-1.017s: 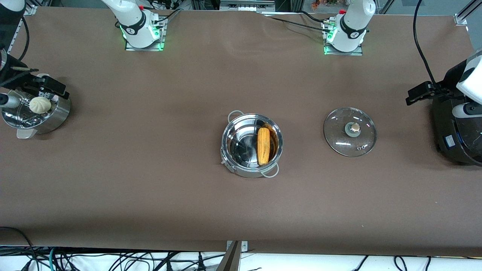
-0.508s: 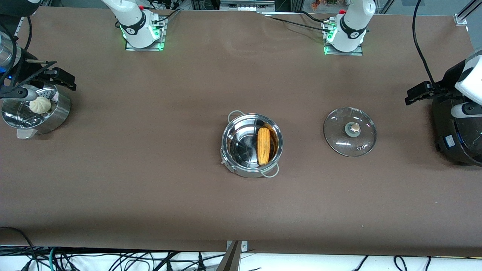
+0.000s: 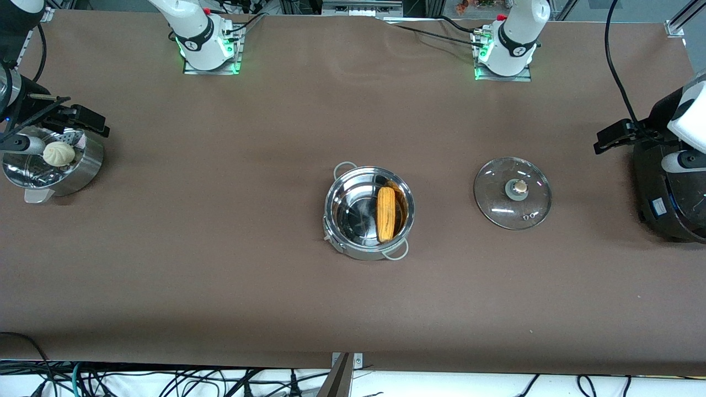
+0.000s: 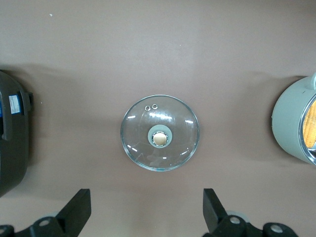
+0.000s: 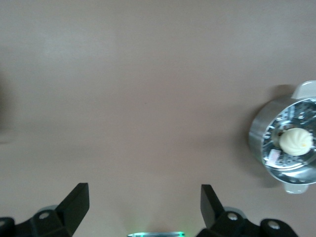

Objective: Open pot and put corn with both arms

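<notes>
- Pot point(image 3: 368, 212): stands lidless near the middle of the table point(image 3: 220, 264), well apart from both grippers. Its wall and rim also show in the left wrist view point(image 4: 296, 129).
- Corn point(image 3: 385, 213): lies inside the pot, along the inner wall toward the left arm's end of the table. No gripper touches it.
- Glass lid point(image 3: 512, 192): lies flat on the table beside the pot, toward the left arm's end, apart from the pot. Its tan knob point(image 3: 518, 188) faces up. In the left wrist view the lid point(image 4: 159, 133) sits between the lines of the two fingertips, clear of both.
- Left gripper point(image 4: 147, 210): raised above the table at the left arm's end, over the area next to the lid, fingers spread wide with nothing between them.
- Right gripper point(image 5: 144, 206): raised above the right arm's end of the table, fingers spread wide and holding nothing. Only bare table lies between the fingertips.
- Steamer bowl point(image 3: 52, 164): stands at the right arm's end of the table, partly covered by the right arm's hardware in the front view. It holds a pale bun point(image 3: 59, 154) on a perforated insert. In the right wrist view the bowl point(image 5: 288, 136) lies off to one side of the gripper.
- Dark round appliance point(image 3: 670, 187): stands at the left arm's end of the table, beside the lid and apart from it.
</notes>
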